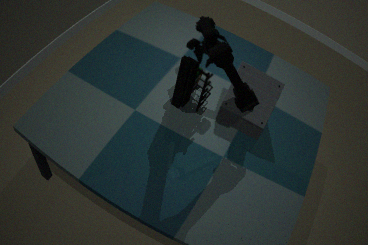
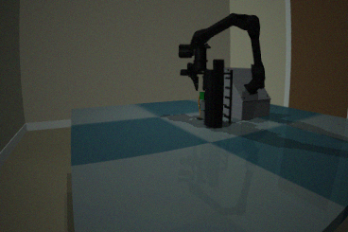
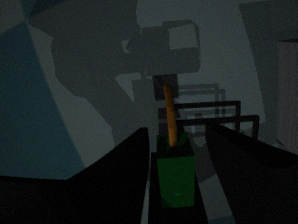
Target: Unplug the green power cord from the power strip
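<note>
The green plug is upright beside the tall black upright block, which looks like the power strip. Its orange cord runs away from the plug's end. My gripper is partly open, with a finger on each side of the plug. Narrow gaps show between the plug and both fingers in the wrist view. The plug's far end and its contact with the strip are hidden in the dark.
A black ladder-like rack stands right beside the strip, its bars close to the right finger. A grey box carries the arm's base. All stand on the blue and pale checkered table.
</note>
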`<control>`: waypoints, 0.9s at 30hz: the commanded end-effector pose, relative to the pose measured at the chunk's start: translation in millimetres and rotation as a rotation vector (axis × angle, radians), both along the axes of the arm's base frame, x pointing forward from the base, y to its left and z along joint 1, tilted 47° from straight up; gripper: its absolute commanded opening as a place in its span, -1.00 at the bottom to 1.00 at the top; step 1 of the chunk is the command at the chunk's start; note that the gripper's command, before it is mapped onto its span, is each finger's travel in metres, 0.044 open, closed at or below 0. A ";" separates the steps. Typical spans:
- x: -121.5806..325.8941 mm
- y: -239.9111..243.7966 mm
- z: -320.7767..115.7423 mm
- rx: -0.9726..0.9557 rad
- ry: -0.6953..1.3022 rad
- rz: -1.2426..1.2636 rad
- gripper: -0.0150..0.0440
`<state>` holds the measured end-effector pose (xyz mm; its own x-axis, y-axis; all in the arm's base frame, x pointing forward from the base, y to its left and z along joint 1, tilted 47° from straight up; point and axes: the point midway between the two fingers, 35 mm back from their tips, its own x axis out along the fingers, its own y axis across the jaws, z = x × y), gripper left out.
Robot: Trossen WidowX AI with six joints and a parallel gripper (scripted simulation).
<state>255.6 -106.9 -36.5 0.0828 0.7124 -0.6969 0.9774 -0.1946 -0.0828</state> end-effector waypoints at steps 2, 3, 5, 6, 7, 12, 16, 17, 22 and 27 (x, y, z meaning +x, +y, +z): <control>2.1 5.0 6.4 0.003 -0.002 -0.001 0.05; 2.4 6.1 7.5 0.003 -0.002 -0.001 0.05; 3.1 8.2 9.8 0.003 -0.002 -0.001 0.05; 3.4 9.3 11.0 0.003 -0.002 -0.001 0.05; 3.7 10.4 12.1 0.003 -0.002 -0.001 0.05; 5.1 16.0 17.8 0.004 -0.002 -0.001 0.05; 6.0 20.5 22.4 0.004 -0.002 -0.001 0.05; 6.3 21.6 23.5 0.004 -0.002 -0.001 0.05; 6.8 24.4 26.3 0.005 -0.002 -0.001 0.05; 7.0 26.0 24.7 0.005 -0.002 -0.001 0.05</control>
